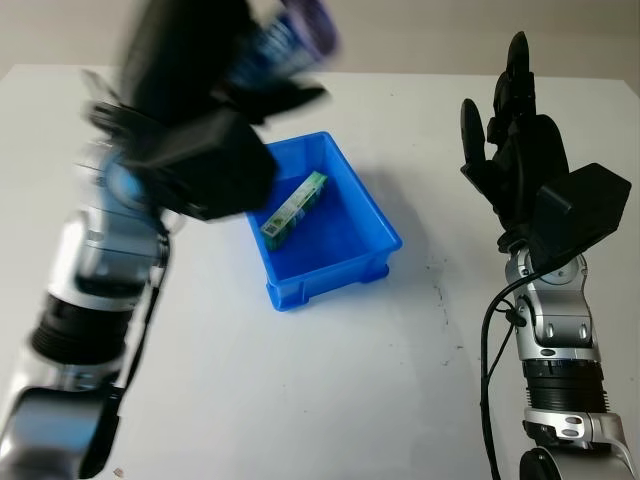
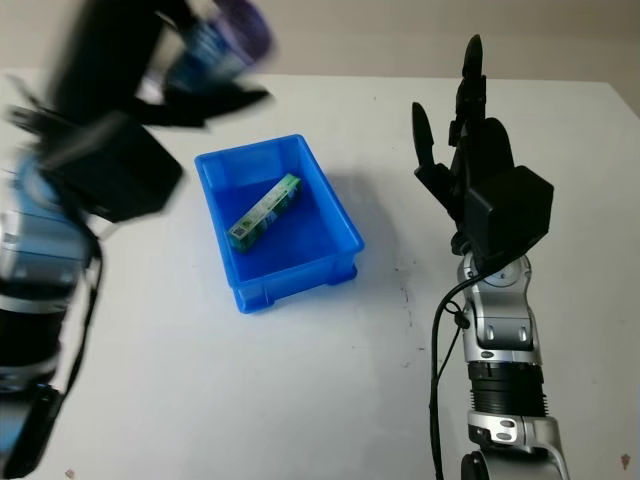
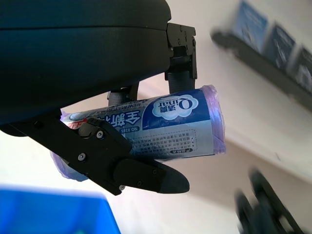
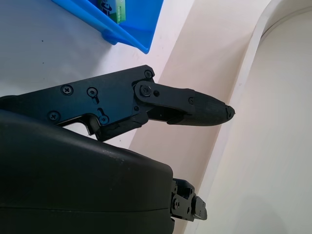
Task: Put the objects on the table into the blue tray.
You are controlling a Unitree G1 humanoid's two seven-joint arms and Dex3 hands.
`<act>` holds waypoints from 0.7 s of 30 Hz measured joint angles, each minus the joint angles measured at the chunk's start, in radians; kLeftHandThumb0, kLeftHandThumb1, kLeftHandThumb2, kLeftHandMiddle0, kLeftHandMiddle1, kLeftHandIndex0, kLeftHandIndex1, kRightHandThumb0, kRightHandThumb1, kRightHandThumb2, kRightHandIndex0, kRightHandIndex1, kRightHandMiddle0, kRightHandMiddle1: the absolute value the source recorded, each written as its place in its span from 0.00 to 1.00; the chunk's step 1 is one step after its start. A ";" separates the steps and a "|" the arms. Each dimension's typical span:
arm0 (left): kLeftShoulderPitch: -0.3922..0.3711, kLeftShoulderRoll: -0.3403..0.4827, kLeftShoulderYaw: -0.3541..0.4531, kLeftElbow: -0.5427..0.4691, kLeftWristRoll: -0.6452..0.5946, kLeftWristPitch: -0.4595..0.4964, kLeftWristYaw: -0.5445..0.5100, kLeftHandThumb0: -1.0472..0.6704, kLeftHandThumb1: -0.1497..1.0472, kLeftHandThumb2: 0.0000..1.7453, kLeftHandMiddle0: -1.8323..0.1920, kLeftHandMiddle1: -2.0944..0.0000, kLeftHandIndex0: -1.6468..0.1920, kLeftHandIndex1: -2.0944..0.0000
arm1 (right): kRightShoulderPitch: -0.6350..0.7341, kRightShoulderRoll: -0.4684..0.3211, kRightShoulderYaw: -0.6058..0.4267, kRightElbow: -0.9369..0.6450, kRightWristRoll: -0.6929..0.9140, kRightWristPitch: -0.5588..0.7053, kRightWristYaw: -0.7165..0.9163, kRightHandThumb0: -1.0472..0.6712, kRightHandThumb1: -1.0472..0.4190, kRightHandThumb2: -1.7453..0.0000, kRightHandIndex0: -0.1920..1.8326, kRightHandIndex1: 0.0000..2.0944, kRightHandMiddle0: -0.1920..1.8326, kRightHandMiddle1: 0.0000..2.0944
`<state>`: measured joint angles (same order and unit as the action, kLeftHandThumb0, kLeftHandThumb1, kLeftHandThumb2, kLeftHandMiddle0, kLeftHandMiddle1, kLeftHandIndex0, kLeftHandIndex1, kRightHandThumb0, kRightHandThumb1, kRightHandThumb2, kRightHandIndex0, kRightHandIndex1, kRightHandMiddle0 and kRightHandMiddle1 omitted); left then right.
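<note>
In the left eye view we see the left hand raised behind the blue tray, grasping a purple roll; a green box lies inside the tray. The right hand is released, upright at right. In the left wrist view, fingers clamp the roll

The left hand's fingers clamp a purple bag roll above the blue tray.

Glossy plastics on a matt tabletop

Blue tray smooth glossy plastic; bag roll in shiny printed film; tabletop matt white.
</note>
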<state>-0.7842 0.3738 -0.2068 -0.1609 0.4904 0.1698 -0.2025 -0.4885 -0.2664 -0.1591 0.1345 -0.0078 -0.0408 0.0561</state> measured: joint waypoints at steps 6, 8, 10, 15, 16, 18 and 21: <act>0.020 -0.036 -0.074 0.084 0.056 -0.016 -0.003 0.41 1.00 0.25 0.38 0.00 0.63 0.00 | 0.011 -0.006 -0.003 0.000 -0.005 -0.002 0.001 0.25 0.00 0.68 0.00 0.00 0.00 0.00; 0.036 -0.041 -0.093 0.121 0.064 -0.034 -0.002 0.41 1.00 0.25 0.36 0.00 0.61 0.00 | 0.012 -0.008 -0.004 0.000 -0.008 -0.003 0.001 0.25 0.00 0.68 0.00 0.00 0.00 0.00; 0.053 -0.046 -0.110 0.156 0.078 -0.040 -0.002 0.41 1.00 0.25 0.34 0.00 0.63 0.00 | 0.012 -0.008 -0.004 0.000 -0.005 -0.012 0.005 0.25 0.00 0.68 0.00 0.00 0.00 0.00; 0.091 -0.047 -0.136 0.203 0.120 -0.041 -0.002 0.41 1.00 0.25 0.37 0.00 0.69 0.00 | 0.012 -0.008 -0.004 0.011 -0.003 -0.023 0.007 0.23 0.00 0.68 0.00 0.00 0.00 0.00; 0.092 -0.047 -0.138 0.209 0.128 -0.040 -0.003 0.41 1.00 0.25 0.38 0.00 0.70 0.00 | 0.012 -0.008 -0.004 0.018 -0.003 -0.024 0.008 0.23 0.00 0.68 0.00 0.00 0.00 0.00; 0.092 -0.047 -0.138 0.223 0.136 -0.038 -0.004 0.42 1.00 0.25 0.39 0.00 0.71 0.00 | 0.012 -0.009 -0.004 0.023 -0.001 -0.028 0.011 0.23 0.00 0.69 0.00 0.00 0.00 0.00; 0.091 -0.047 -0.139 0.249 0.150 -0.038 -0.005 0.43 1.00 0.24 0.39 0.00 0.77 0.00 | 0.012 -0.012 -0.006 0.025 0.002 -0.036 0.016 0.24 0.00 0.68 0.00 0.00 0.00 0.00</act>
<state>-0.6927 0.3272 -0.3456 0.0885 0.6403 0.1316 -0.2076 -0.4765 -0.2782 -0.1648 0.1594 -0.0061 -0.0768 0.0719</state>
